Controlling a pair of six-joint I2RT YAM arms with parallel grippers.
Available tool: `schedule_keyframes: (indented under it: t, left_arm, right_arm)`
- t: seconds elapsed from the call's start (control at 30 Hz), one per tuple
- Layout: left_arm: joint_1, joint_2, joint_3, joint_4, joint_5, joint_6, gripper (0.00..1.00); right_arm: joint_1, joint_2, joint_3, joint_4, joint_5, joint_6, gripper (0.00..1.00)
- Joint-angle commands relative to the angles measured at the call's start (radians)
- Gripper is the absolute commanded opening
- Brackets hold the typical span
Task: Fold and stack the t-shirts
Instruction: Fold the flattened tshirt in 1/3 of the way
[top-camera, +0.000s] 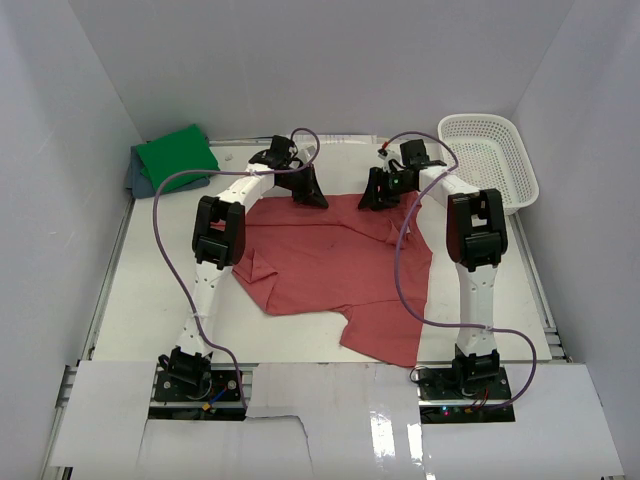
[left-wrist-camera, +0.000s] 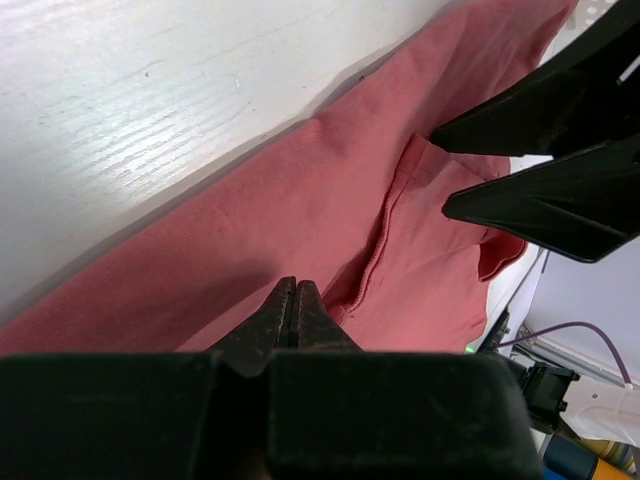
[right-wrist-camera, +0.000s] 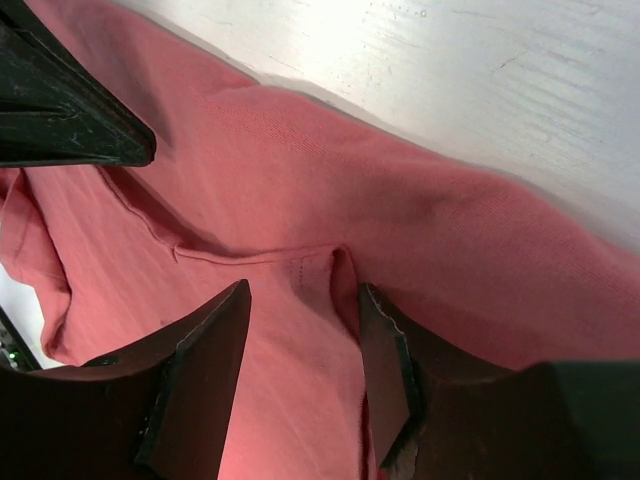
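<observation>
Top external view
- Brick-red t-shirt (top-camera: 335, 265) is laid out loosely at the middle of the table (top-camera: 150, 300), rumpled, one sleeve trailing toward the near edge
- Green t-shirt (top-camera: 178, 157) is seen folded at the far left corner, lying on the blue-grey t-shirt (top-camera: 140, 182), of which only an edge shows
- White lattice basket (top-camera: 490, 160) is set at the far right, well apart from the red shirt
- Left gripper (top-camera: 310, 192) and right gripper (top-camera: 378, 192) are both lowered onto the far edge of the red shirt, near each other

Left wrist view
- Left gripper (left-wrist-camera: 297, 288) is seen with its tips pressed together, down at the red cloth (left-wrist-camera: 250, 220) beside a raised seam; whether cloth is pinched between them cannot be told
- Right gripper (left-wrist-camera: 470, 175) is seen at upper right with jaws parted over the same shirt

Right wrist view
- Right gripper (right-wrist-camera: 303, 295) is held with fingers (right-wrist-camera: 200, 370) apart; a ridge of red cloth (right-wrist-camera: 400, 200) with a seam is straddled, not clamped
- Bare table (right-wrist-camera: 480, 70) shows beyond the shirt's edge
</observation>
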Motion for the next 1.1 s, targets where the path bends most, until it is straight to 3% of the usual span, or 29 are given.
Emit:
schedule_keyframes:
  t: [0.0,0.07,0.17,0.27,0.43,0.97,1.0,1.07]
  left_arm:
    - [-0.008,-0.034,0.023,0.009,0.024,0.002,0.00]
    - [-0.009,-0.037,0.020,0.007,0.021,0.004,0.00]
    - [-0.011,-0.040,0.009,0.009,0.021,0.005,0.00]
    - [-0.011,-0.037,0.006,0.009,0.020,0.005,0.00]
    - [-0.017,-0.034,0.011,0.007,0.018,0.004,0.00]
    - [-0.032,-0.028,-0.009,0.013,-0.002,0.004,0.00]
    - [-0.034,-0.027,-0.009,0.014,0.000,0.004,0.00]
    - [-0.035,-0.025,-0.009,0.015,0.000,0.004,0.00]
  right_arm:
    - [0.008,0.016,0.017,-0.005,-0.017,-0.027,0.53]
    - [0.010,0.020,0.022,-0.005,-0.019,-0.025,0.52]
    - [0.013,0.029,0.032,-0.005,-0.026,-0.022,0.38]
    - [0.017,0.022,0.026,-0.004,-0.036,-0.019,0.16]
    - [0.027,-0.030,-0.032,0.019,-0.052,-0.013,0.09]
    - [0.093,-0.320,-0.363,0.101,-0.169,0.062,0.13]
    - [0.103,-0.337,-0.386,0.102,-0.169,0.068,0.16]
    - [0.111,-0.337,-0.399,0.073,-0.172,0.076,0.53]
